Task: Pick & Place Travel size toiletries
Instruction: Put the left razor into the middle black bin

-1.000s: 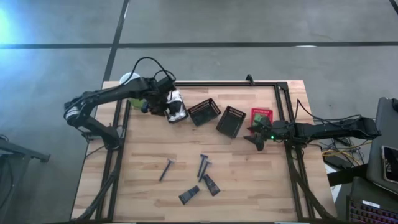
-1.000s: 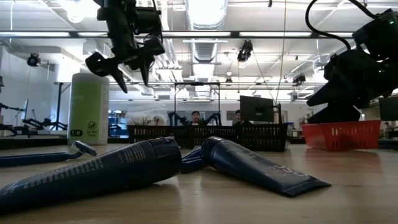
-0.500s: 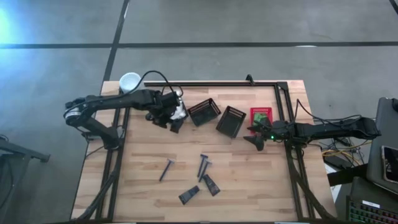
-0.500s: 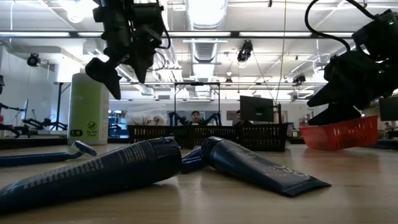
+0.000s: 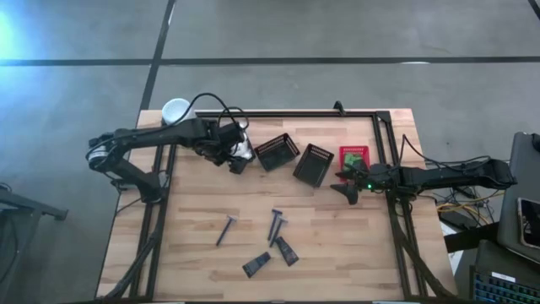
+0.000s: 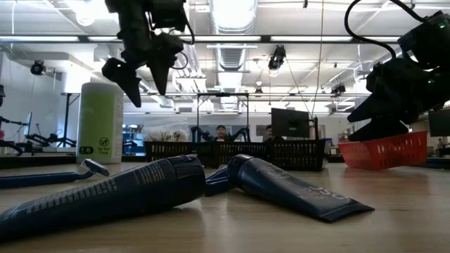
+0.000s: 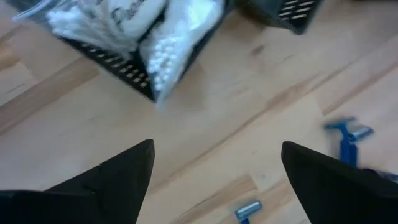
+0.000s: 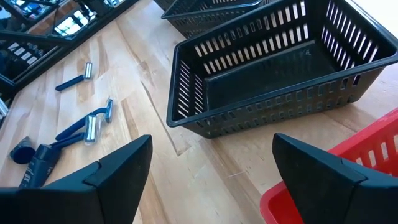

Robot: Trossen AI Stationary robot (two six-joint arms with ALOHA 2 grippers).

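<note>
I see the wooden table (image 5: 337, 245), dark tubes (image 5: 285, 250) and razors (image 5: 275, 223) lying loose mid-table, long axes mostly fore-aft, well ahead of both grippers. Left gripper (image 5: 233, 160) hangs wide and empty beside the white packets (image 7: 155, 37); right gripper (image 5: 346, 187), wide too, seems slightly nearer.

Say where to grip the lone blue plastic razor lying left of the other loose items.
Probably mid-handle, from straight above, jaws across it: the blue razor lies flat on the wooden table, its handle slim, with bare wood either side.
</note>
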